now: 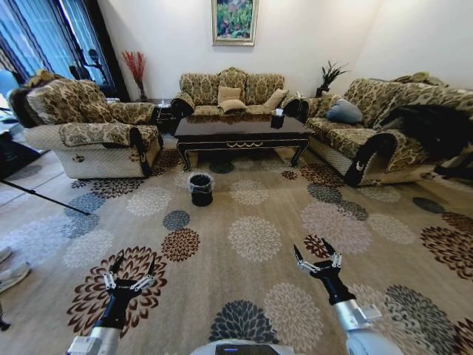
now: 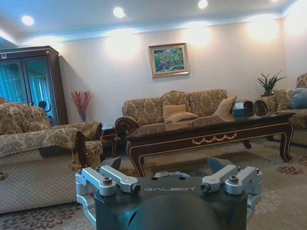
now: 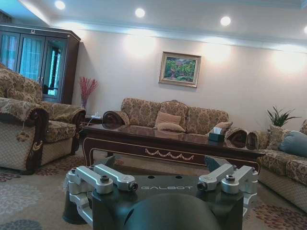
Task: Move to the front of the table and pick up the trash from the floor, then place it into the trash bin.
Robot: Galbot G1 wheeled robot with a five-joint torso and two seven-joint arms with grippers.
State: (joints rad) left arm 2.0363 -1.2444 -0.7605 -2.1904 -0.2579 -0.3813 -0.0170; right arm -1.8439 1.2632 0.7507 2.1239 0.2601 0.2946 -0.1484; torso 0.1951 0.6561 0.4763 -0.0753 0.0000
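My left pincer [image 1: 131, 270] is held high over the floor [image 1: 251, 214] at the near left, its fingers spread wide with nothing between them; my right pincer [image 1: 316, 257] hangs at the near right, equally wide and bare. Far ahead stands the dark worktop [image 1: 240, 132], a tissue box [image 1: 278, 118] on its right part. The trash bin [image 1: 200, 188] sits on the carpet just in front of the worktop's left leg, lined with a clear bag; I cannot tell what lies inside it. I cannot make out the trash from here
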